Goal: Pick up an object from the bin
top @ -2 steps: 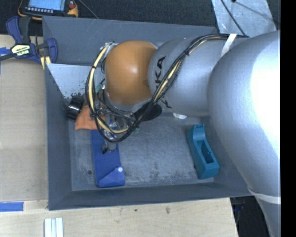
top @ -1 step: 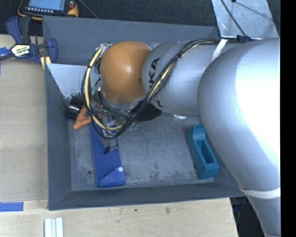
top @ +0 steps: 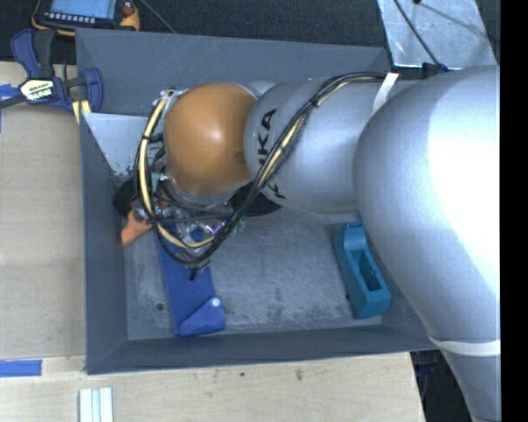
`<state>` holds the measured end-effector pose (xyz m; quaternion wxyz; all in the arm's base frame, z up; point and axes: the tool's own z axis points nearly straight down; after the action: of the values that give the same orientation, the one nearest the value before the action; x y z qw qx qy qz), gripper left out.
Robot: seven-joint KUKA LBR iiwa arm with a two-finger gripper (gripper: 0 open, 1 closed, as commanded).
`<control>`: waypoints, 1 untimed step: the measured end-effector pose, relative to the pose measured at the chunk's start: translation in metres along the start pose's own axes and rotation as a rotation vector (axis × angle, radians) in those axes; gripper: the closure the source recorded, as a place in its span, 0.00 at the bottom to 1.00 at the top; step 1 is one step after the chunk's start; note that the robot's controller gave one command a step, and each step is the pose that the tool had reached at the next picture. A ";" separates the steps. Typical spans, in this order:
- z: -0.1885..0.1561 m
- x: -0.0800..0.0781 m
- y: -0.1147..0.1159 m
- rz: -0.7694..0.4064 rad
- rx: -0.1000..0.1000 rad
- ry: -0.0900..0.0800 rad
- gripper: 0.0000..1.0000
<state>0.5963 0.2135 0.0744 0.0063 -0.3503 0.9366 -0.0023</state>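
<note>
Orange wrist cover (top: pixel 207 139) mostly hides the claw (top: pixel 189 231), apart or together I cannot tell, above the bin's (top: pixel 106 271) left end, where a dark-blue flat piece (top: pixel 189 299) and a small orange bit (top: pixel 134 229) lie nearest; best centre squarely over one before closing.

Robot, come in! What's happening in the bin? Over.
Gripper down at left of bin, over the blue flat piece. Orange bit beside it. Teal block far right, clear.

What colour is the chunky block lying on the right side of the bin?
The block is turquoise blue, clearest in the camera view.
</note>
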 end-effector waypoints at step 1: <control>0.000 0.023 0.052 -0.094 -0.004 0.002 0.00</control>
<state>0.5446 0.2377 0.0739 0.0047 -0.3939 0.9192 -0.0011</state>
